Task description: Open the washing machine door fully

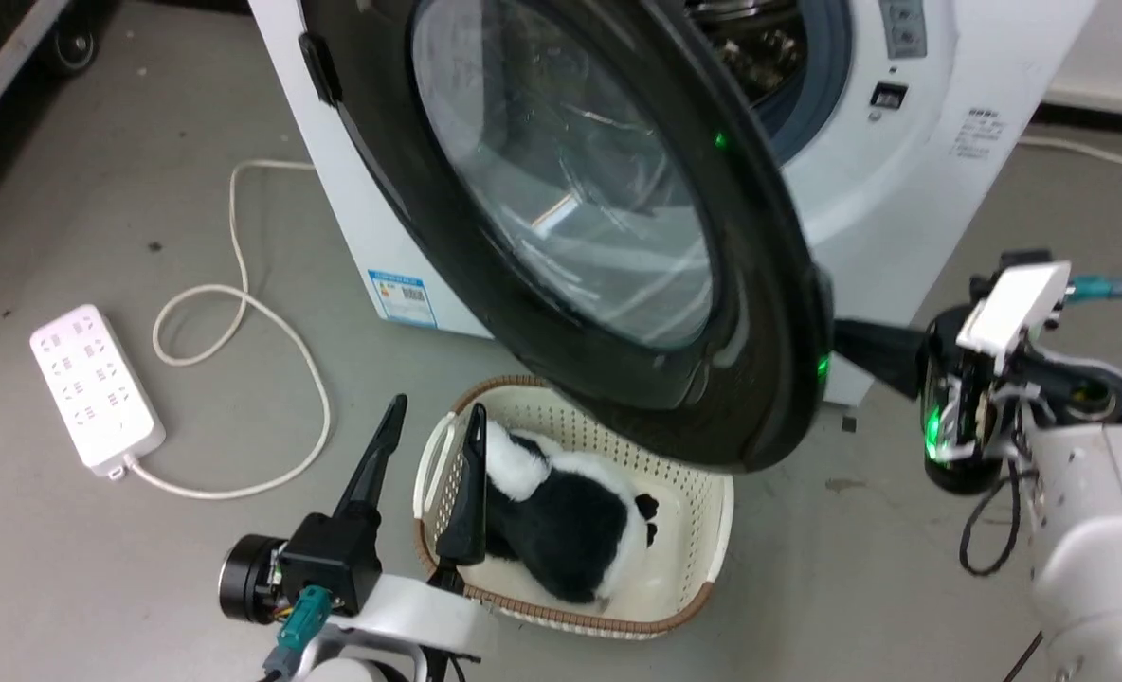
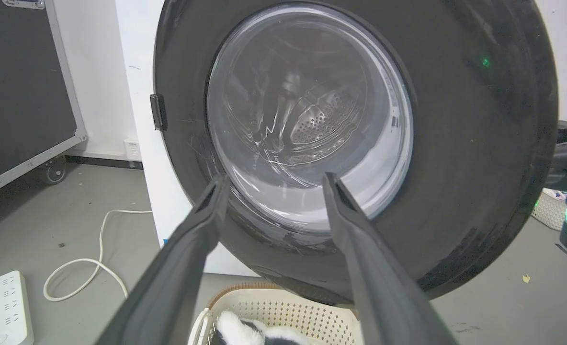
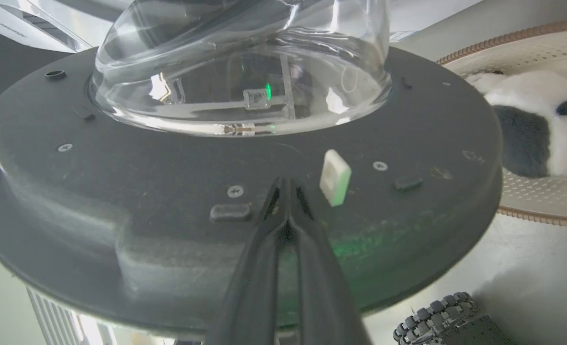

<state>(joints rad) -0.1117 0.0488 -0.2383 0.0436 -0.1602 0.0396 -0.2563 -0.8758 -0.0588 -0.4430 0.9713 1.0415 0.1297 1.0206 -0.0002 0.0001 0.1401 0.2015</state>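
looks like a test lab or workshop: a white front-loading washing machine (image 1: pixel 902 189) stands on a bare grey concrete floor (image 1: pixel 97 170), a white multi-socket power strip (image 1: pixel 97 388) with a loose white cable (image 1: pixel 239 313) lies beside it, and a black aluminium-edged wheeled flight case (image 2: pixel 20 96) stands nearby.

Nothing legible anywhere. Washer (image 1: pixel 888 213) front carries a sticker (image 1: pixel 400 296) with blue header and barcode, print too small to read. Few lines of black print (image 1: pixel 980 128) on its front, right side, also too small. Panel (image 1: pixel 902 24) icons blurred. Faint moulded mark (image 3: pixel 470 155) on door (image 3: pixel 168 201) inner face, can't make it out
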